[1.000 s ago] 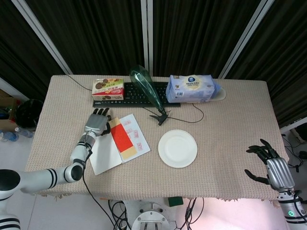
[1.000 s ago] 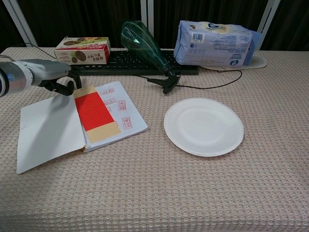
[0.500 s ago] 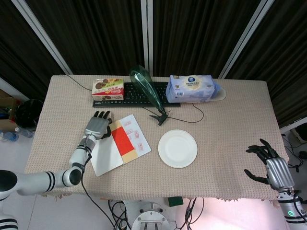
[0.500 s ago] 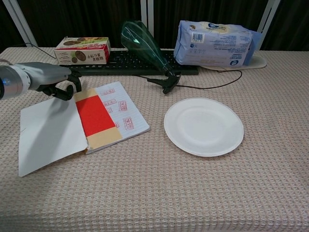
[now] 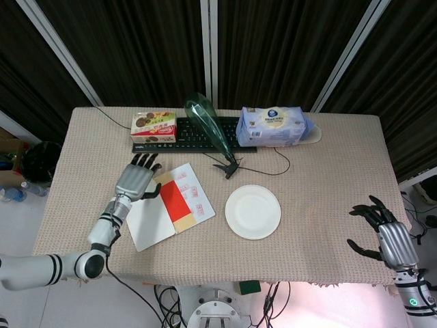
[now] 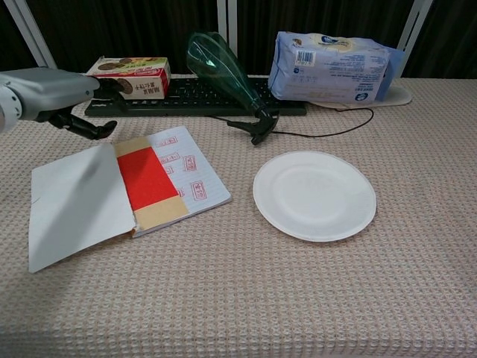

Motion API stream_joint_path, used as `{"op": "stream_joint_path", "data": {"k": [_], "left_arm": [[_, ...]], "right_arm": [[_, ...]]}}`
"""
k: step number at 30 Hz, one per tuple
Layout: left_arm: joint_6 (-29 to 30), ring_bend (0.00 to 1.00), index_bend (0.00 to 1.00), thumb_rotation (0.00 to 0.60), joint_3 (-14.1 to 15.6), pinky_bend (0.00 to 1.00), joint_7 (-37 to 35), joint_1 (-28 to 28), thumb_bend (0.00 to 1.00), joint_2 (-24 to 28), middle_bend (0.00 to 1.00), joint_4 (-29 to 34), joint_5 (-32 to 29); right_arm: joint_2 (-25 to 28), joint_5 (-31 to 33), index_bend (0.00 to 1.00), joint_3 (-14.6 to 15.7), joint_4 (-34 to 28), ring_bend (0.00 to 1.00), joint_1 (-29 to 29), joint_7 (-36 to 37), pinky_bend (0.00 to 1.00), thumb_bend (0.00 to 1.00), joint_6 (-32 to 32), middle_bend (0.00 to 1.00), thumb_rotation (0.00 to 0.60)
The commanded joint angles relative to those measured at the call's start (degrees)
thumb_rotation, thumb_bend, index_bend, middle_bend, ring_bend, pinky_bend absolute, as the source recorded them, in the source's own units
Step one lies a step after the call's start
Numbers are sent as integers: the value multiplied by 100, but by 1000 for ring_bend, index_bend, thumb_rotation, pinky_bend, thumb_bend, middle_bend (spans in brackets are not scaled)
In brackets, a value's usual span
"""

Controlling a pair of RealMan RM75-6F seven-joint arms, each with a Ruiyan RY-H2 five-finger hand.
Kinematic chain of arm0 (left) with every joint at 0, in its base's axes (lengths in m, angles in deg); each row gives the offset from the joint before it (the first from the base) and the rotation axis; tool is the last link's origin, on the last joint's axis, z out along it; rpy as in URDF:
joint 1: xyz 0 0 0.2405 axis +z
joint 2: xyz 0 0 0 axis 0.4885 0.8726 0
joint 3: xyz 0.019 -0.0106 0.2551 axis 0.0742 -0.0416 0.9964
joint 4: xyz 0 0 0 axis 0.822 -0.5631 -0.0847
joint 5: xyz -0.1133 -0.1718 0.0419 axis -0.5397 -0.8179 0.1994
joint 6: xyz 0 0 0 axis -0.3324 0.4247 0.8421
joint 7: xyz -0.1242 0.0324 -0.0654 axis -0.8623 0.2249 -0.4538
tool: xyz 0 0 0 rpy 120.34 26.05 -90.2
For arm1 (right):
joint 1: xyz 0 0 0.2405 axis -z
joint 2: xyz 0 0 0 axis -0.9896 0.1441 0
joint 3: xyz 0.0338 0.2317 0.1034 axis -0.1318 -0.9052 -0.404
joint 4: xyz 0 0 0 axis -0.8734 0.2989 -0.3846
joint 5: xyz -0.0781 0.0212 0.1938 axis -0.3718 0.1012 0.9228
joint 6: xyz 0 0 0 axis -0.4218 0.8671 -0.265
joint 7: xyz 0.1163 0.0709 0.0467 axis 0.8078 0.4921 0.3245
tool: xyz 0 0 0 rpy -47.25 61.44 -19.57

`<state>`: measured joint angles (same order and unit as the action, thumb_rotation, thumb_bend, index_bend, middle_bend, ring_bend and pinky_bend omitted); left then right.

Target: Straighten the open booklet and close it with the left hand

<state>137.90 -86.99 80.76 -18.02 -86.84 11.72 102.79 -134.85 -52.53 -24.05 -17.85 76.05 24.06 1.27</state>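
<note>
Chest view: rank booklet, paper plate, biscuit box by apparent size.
1. booklet, largest, though also nearest the camera
2. paper plate
3. biscuit box, smallest, but farthest back

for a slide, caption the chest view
Left hand hovers above the open booklet beside a white plate on the table.

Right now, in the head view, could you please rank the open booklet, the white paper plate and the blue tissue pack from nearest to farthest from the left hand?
1. Open booklet, just beside the left hand.
2. White paper plate, mid-table.
3. Blue tissue pack, far back right.
</note>
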Motion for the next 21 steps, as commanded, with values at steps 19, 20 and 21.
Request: {"op": "stream_joint_path", "data": {"k": [19, 20, 21], "left_arm": [[53, 0, 36, 255, 884, 41, 118, 625, 145, -82, 0, 1010, 2229], [53, 0, 36, 256, 888, 41, 165, 644, 145, -127, 0, 981, 2223], [62, 0, 36, 254, 886, 41, 201, 675, 145, -183, 0, 943, 2206]], "right_arm": [[-2, 91, 344, -32, -57, 62, -75, -74, 224, 154, -141, 249, 600], [3, 95, 344, -31, -58, 62, -72, -74, 224, 154, -138, 249, 600], [5, 100, 344, -31, -58, 62, -69, -72, 225, 154, -136, 249, 600]]}}
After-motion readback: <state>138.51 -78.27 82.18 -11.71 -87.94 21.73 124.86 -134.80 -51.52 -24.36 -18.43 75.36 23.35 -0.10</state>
